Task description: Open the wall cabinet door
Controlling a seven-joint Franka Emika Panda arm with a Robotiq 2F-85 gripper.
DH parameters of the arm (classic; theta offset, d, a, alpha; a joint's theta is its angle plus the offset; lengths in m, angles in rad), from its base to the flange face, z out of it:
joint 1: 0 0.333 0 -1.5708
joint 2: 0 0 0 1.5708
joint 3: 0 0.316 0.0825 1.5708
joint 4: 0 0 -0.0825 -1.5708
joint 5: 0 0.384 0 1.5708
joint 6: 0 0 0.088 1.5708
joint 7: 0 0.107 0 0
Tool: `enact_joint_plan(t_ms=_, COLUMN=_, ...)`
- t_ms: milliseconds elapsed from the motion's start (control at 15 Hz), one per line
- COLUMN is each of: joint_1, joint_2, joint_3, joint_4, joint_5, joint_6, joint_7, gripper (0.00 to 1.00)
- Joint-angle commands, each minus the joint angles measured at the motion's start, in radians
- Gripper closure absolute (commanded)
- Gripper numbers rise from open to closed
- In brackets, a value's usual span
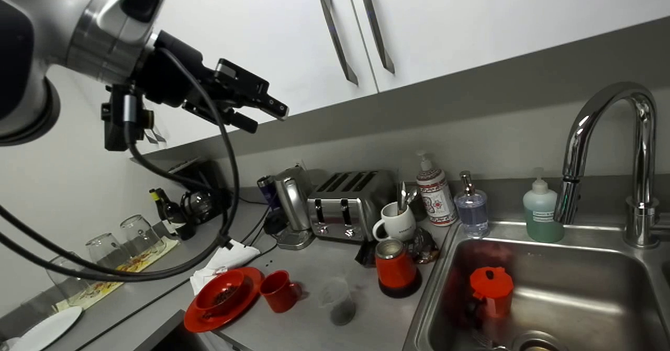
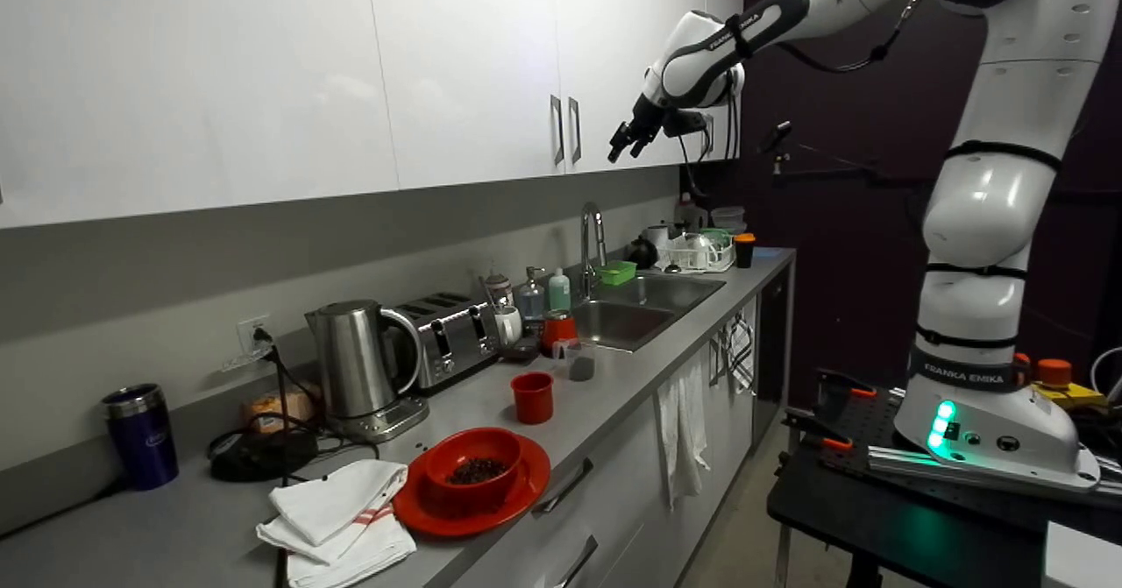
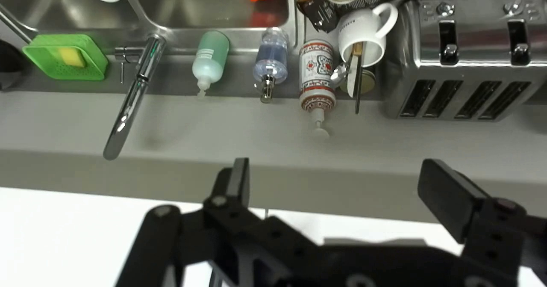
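The wall cabinet door [image 1: 251, 32] is a plain white panel, flush with its neighbour in both exterior views. Its long slim silver handle [image 1: 337, 34] stands upright near the right edge, and the same handle [image 2: 557, 130] shows in an exterior view. My gripper [image 1: 268, 118] is apart from that handle, pointing down beside the cabinet's lower part. In an exterior view the gripper [image 2: 624, 153] appears to the right of both handles. In the wrist view the gripper [image 3: 335, 184] stands wide open with nothing between its fingers; it covers much of the white cabinet door [image 3: 295, 223].
A matching white door [image 1: 513, 16] with its own handle [image 1: 376, 24] adjoins at the seam. Below are the toaster [image 1: 350, 204], kettle [image 2: 351, 360], soap bottles [image 1: 471, 204], red plate [image 2: 526, 492], sink [image 1: 570, 288] and tall faucet [image 1: 617, 100]. A cable [image 1: 230, 152] loops from the wrist.
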Motion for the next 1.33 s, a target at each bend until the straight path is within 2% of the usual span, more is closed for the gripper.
enact_joint_plan(t_ms=0, joint_1=0.044, joint_2=0.065, joint_3=-0.031, joint_4=0.058, joint_5=0.139, joint_6=0.109, joint_7=-0.114, gripper=0.0)
enact_joint_plan(t_ms=267, joint_1=0.07, joint_2=0.116, joint_3=-0.038, joint_4=0.115, joint_5=0.302, joint_6=0.175, joint_7=-0.238, gripper=0.0)
enact_joint_plan(t_ms=533, joint_1=0.07, joint_2=0.166, joint_3=-0.036, joint_4=0.203, joint_5=0.442, joint_6=0.165, joint_7=-0.35, gripper=0.0)
enact_joint_plan(t_ms=1267, joint_1=0.022, joint_2=0.313, joint_3=-0.013, joint_4=0.435, joint_5=0.599, joint_6=0.112, joint_7=-0.489, gripper=0.0)
